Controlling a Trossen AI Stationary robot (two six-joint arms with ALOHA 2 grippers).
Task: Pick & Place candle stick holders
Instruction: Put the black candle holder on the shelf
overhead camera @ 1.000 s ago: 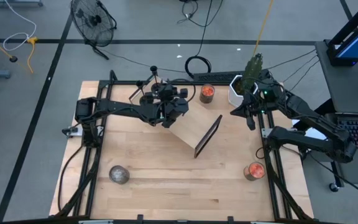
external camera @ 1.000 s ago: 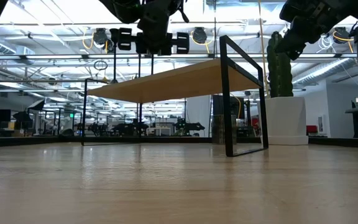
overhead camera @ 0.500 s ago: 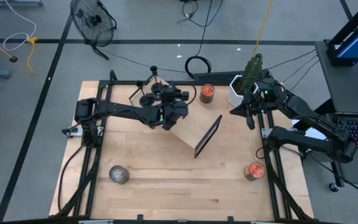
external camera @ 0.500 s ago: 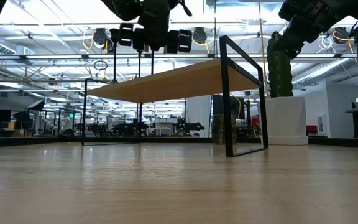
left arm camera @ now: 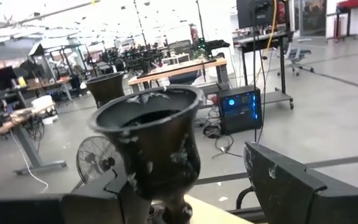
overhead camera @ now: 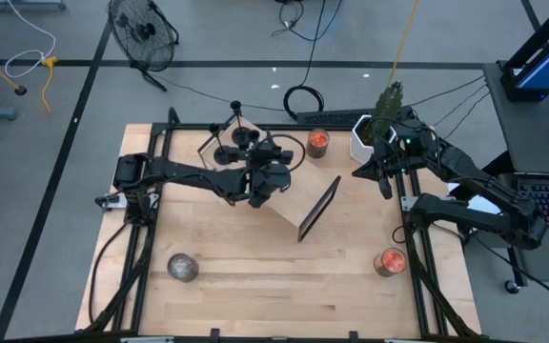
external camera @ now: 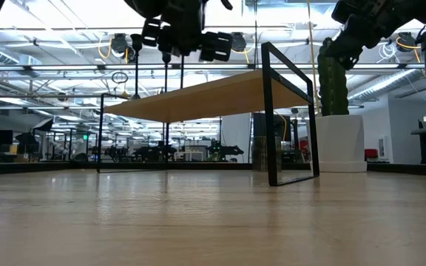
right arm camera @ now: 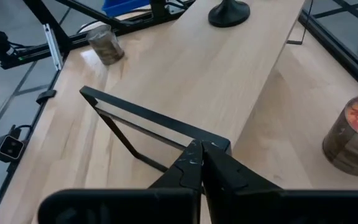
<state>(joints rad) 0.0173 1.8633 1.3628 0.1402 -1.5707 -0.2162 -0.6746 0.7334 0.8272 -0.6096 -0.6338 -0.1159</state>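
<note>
A black candle stick holder stands on the wooden shelf's [overhead camera: 298,205] top with its disc base [right arm camera: 229,12] near the shelf's far left end. Its cup [left arm camera: 148,134] shows close up between the fingers of my left gripper [left arm camera: 185,186], which hovers over that end of the shelf [overhead camera: 265,179] with its fingers spread. A second holder's cup [left arm camera: 106,87] shows behind it. More holders [overhead camera: 222,145] stand on the shelf. My right gripper [right arm camera: 201,155] is shut and empty, in the air beside the white pot [overhead camera: 360,138]. My left gripper has the holder's neck [left arm camera: 166,208], just below the cup, between its spread fingers. A gap shows between the neck and one finger [left arm camera: 278,180]. Whether the other finger [left arm camera: 114,196] touches the neck I cannot tell. The holder stands upright.
An orange candle jar [overhead camera: 317,143] stands at the far side and another [overhead camera: 389,260] at the near right. A grey candle jar stands near left. The shelf's black end frame [right arm camera: 148,124] faces my right gripper. Bare tabletop lies along the near edge.
My left gripper has gone a little toward the table's right and near edges, away from the shelf's far left end, and has risen slightly in the low view.
</note>
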